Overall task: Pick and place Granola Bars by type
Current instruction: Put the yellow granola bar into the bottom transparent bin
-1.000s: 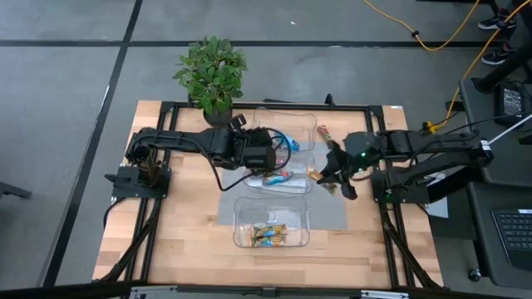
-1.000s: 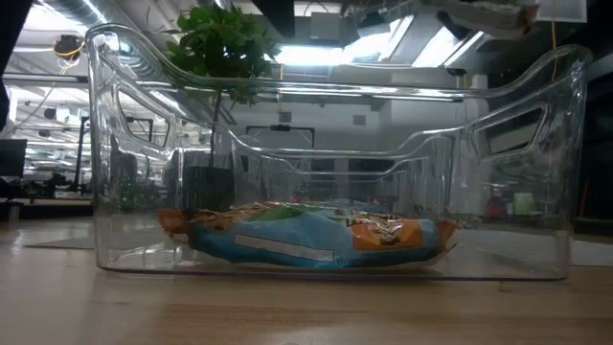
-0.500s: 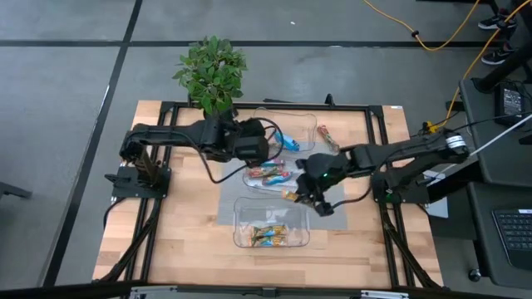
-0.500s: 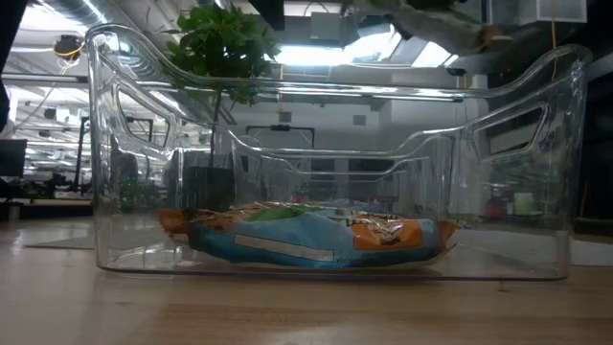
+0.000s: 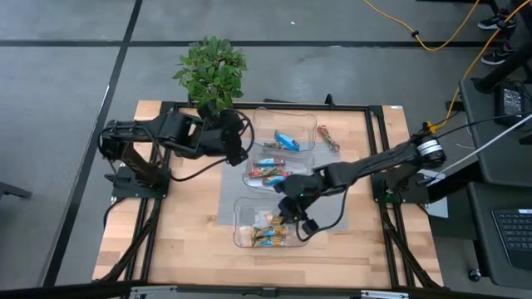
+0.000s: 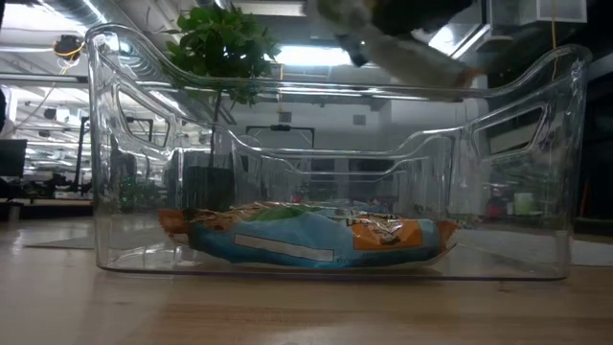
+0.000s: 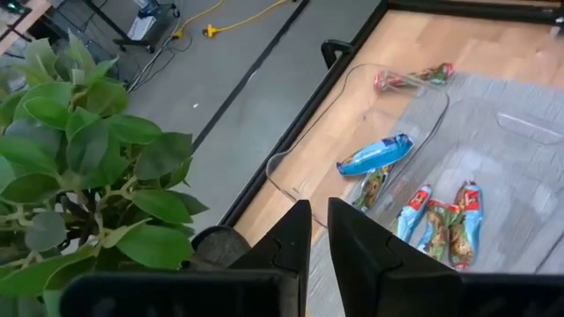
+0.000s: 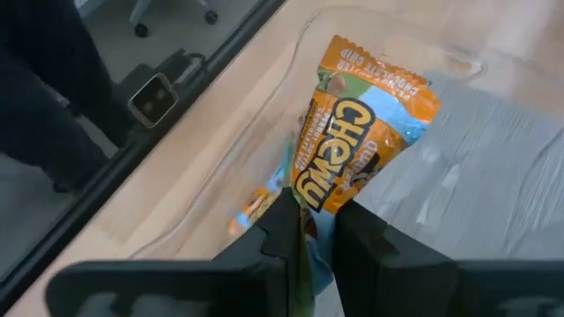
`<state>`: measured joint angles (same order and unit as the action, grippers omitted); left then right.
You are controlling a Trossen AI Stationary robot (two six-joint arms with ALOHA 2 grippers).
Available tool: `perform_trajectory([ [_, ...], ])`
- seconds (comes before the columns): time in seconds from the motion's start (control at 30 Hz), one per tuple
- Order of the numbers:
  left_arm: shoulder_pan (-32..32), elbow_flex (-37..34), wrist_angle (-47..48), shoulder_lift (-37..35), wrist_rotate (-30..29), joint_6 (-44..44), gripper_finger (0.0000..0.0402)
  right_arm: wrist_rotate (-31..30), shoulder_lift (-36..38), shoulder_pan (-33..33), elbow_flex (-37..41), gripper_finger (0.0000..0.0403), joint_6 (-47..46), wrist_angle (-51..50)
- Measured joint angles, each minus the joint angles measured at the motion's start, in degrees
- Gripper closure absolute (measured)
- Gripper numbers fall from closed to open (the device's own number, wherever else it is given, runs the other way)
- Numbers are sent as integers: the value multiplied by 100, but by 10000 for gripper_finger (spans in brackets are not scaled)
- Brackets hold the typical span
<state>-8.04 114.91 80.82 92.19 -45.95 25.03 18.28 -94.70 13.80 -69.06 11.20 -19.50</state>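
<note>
The step in hand is delivery of an orange-gold bar (image 8: 357,150): the right gripper (image 5: 290,218) holds it pinched by one end, the glossy crinkled wrapper projecting forward of the narrow-set fingers. Directly beneath the gripper lies the near clear tray (image 5: 241,241), a rigid, transparent, round-cornered tub already containing matching orange-and-blue bars (image 5: 270,235). The next move calls for lowering inside the tray walls and releasing the bar flat on that pile. Beyond the gripper, a middle tray (image 5: 249,183) holds red-multicoloured bars (image 5: 268,173), and a far tray (image 5: 309,124) holds a blue-silver bar (image 5: 287,142); one red bar (image 5: 329,139) lies loose on the counter (image 5: 187,232). The left gripper (image 5: 235,153) waits beside the potted plant (image 5: 212,71), fingers nearly closed, holding nothing.
</note>
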Motion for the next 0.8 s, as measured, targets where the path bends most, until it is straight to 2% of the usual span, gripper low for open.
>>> perform_trajectory([
  [0.17,-198,0,48,12,-72,68,368,-7,-339,-3,-2,345,127,409],
  [0.47,-322,-4,51,61,-107,164,370,-7,-920,-209,1,345,108,249],
  [0.63,-322,-4,67,62,-103,224,370,-11,-1095,-297,1,344,-212,247],
  [0.8,-322,-4,67,62,-105,228,370,-19,-1096,-310,1,316,-255,231],
])
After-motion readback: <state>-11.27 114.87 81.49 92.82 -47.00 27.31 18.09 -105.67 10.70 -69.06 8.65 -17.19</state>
